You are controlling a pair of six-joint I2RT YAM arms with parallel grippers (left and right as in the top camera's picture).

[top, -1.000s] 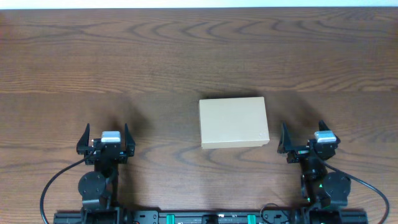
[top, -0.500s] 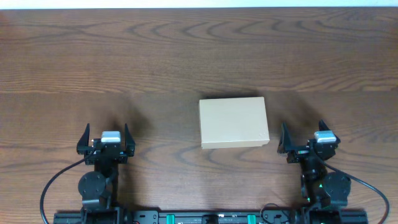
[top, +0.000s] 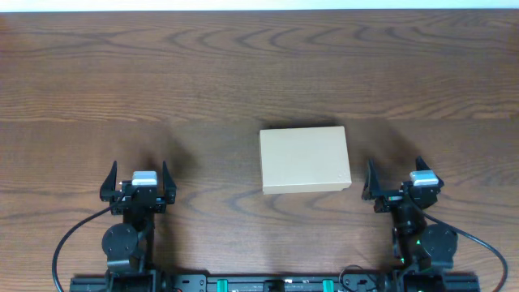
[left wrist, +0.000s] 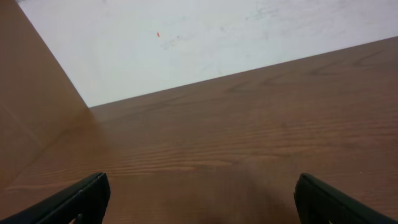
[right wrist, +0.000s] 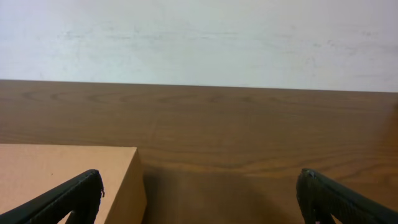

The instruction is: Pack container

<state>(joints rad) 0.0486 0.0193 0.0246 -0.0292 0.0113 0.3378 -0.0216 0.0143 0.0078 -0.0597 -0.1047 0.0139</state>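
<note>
Sitting on the dark wooden table point(top: 243, 73), the container point(top: 305, 160) lies a little right of centre, its long sides running left to right and its plain tan top facing the overhead camera; the lid seems to be down, though from straight above the seam is hard to make out. The left gripper point(top: 138, 173) rests near the front edge of the table, well apart from the box, with its two black fingers point(left wrist: 78, 198) spread wide and nothing but bare wood between them. The right gripper point(top: 395, 173) sits just beside the box's front right corner without touching it, its fingers point(right wrist: 65, 198) likewise spread wide and empty. In the right wrist view the container point(right wrist: 62, 171) fills the lower left (one sharp corner and a shadowed side wall show), partly behind the left-hand finger, while open table stretches ahead to a pale wall point(right wrist: 199, 37).
</note>
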